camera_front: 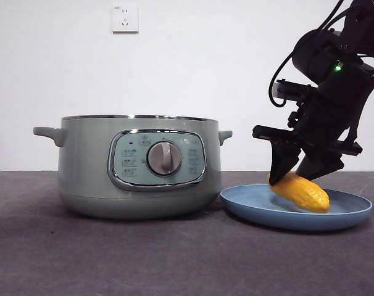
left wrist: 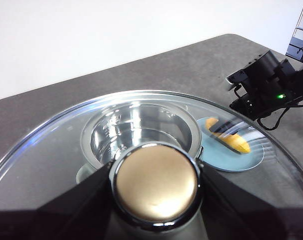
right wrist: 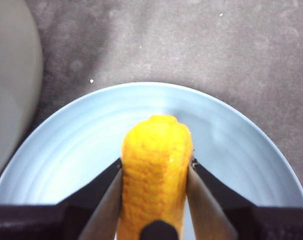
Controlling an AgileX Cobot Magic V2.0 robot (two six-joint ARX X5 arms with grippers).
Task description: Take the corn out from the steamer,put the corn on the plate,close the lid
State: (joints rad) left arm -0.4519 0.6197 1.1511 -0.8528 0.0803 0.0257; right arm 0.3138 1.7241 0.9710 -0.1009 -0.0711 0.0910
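Observation:
The pale-green steamer (camera_front: 88,166) stands open on the left of the table, and the left wrist view shows its empty metal bowl (left wrist: 141,130). My left gripper (left wrist: 155,186) is shut on the knob of the glass lid (left wrist: 51,155) and holds it above the pot, out of the front view. The yellow-orange corn (camera_front: 301,191) lies tilted on the light-blue plate (camera_front: 286,216) to the right of the pot. My right gripper (camera_front: 295,177) is shut on the corn's upper end. The right wrist view shows its jaws touching both sides of the corn (right wrist: 154,170) over the plate (right wrist: 81,145).
A white wall socket (camera_front: 125,18) sits on the wall behind. The pot's side (right wrist: 11,90) is close beside the plate. The right arm (left wrist: 264,87) reaches down over the plate (left wrist: 241,159). Dark grey tabletop runs in front of both.

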